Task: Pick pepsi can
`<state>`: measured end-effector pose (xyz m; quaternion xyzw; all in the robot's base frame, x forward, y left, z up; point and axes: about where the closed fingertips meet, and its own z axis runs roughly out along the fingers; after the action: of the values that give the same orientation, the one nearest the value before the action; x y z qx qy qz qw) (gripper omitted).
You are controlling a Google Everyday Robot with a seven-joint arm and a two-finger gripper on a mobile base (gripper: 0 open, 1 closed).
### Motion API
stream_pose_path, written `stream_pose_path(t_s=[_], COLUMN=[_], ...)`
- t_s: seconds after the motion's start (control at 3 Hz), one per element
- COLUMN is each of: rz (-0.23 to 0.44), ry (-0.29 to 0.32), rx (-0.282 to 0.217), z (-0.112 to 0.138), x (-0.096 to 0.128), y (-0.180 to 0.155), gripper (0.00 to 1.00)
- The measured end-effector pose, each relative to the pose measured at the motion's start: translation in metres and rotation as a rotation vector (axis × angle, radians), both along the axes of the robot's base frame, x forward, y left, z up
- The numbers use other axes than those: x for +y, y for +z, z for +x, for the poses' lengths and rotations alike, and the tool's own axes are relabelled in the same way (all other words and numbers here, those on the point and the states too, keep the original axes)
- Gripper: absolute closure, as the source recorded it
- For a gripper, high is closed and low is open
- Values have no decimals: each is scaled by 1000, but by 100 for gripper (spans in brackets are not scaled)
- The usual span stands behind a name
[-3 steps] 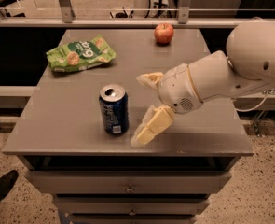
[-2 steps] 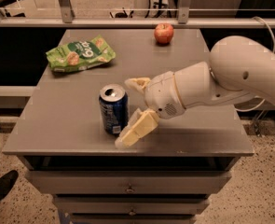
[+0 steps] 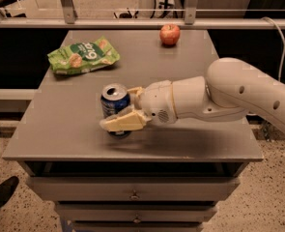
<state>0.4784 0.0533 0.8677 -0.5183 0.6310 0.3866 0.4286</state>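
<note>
The gripper (image 3: 117, 108) is found at the near-left part of the table (image 3: 60, 129), reached in from the right on a smooth white arm (image 3: 238, 93). The pepsi can (image 3: 115, 99) stands upright between its cream-coloured fingers (image 3: 125, 122), one laid across the can's lower front and the other behind it. The can appears not yet to be pinched, with its base on the table.

The can is a rigid, thin-walled metal cylinder with a dark blue side and a silver lid. It is judged light, smooth and somewhat slippery, and liable to dent under excess pressure. A hold across the straight side wall, below the rim, is judged soundest.

Beyond the gripper and to its left a crinkled green snack bag (image 3: 83, 56) is noted. Well beyond it lies a round red apple (image 3: 169, 34). The table top is flat, matt grey.
</note>
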Motion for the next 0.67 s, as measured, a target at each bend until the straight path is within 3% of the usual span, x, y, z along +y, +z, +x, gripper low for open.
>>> stream_pose_path(t_s=[0.33, 0.67], rz=[50, 66], ry=[-55, -129], rx=[-8, -72], z=[11, 26], x=[-10, -46], y=[12, 41], gripper=[80, 100])
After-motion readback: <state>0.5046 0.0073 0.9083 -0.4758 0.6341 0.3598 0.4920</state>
